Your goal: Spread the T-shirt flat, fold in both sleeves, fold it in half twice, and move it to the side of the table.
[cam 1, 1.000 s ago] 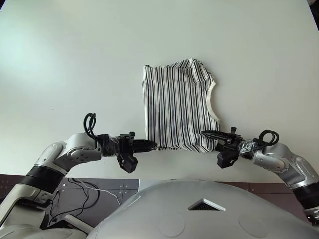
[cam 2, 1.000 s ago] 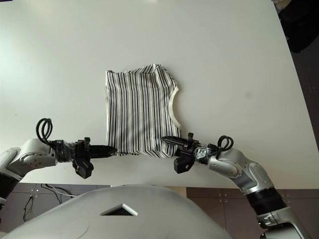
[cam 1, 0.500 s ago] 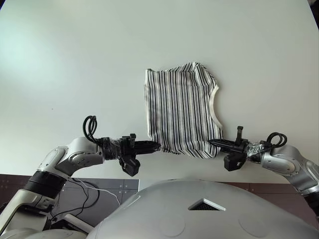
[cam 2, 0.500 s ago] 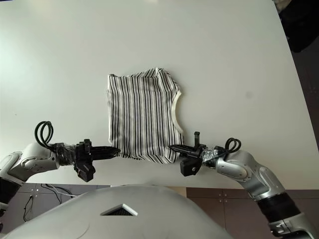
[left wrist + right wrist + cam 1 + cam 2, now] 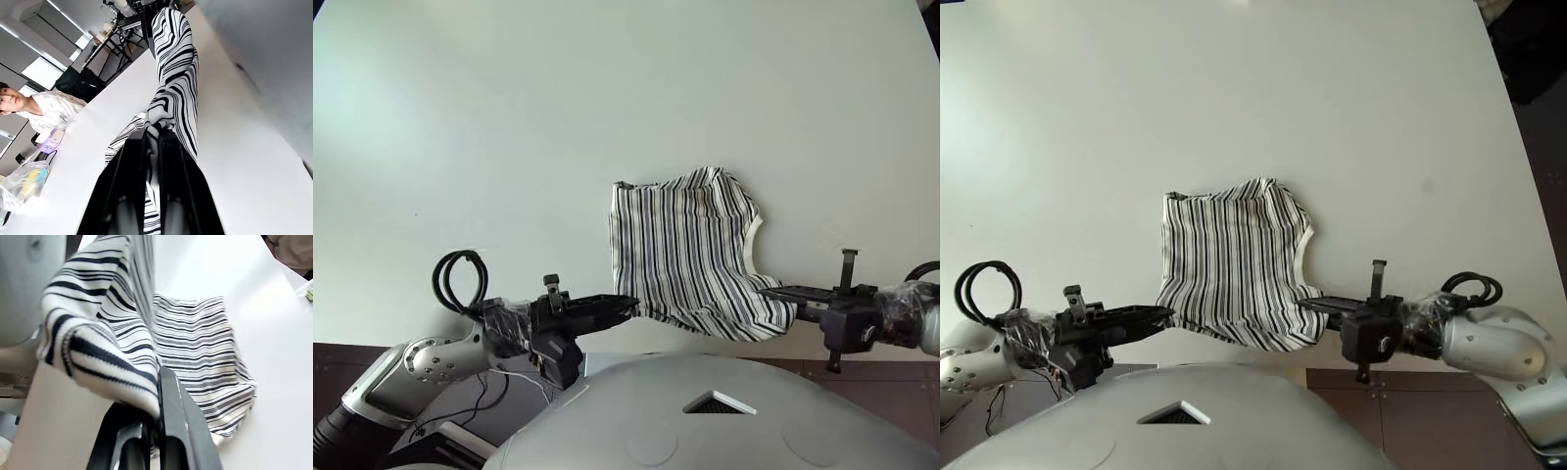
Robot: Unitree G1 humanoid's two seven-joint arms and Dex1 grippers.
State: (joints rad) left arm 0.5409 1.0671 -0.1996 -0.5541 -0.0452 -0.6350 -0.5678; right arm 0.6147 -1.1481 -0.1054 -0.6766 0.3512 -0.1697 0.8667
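T-shirt [image 5: 690, 250]: black-and-white stripes, folded to a rough rectangle, at lower centre-right of the left eye frame on the white table [image 5: 509, 117]. Its far edge lies on the tabletop, wavy, with a small hump toward the right end. A cream neckline trim [image 5: 751, 245] runs down the right side. The near edge is held up above the table, low in the frame, and sags in a shallow curve between the two grippers.

Lower left of centre: left gripper [image 5: 625, 305], pointing right, tips at the shirt's near-left corner. In the left wrist view the fingers [image 5: 127, 181] are pressed together with a bunch of striped cloth pinched between them. From the tips the cloth stretches away across the table.

Lower right: right gripper [image 5: 773, 292], pointing left, tips at the near-right corner. In the right wrist view the fingers [image 5: 175, 404] are clamped on a thick folded hem that drapes over the tips. The rest of the shirt spreads on the table beyond.

Grippers well apart, one on each side, cloth spanning between them.
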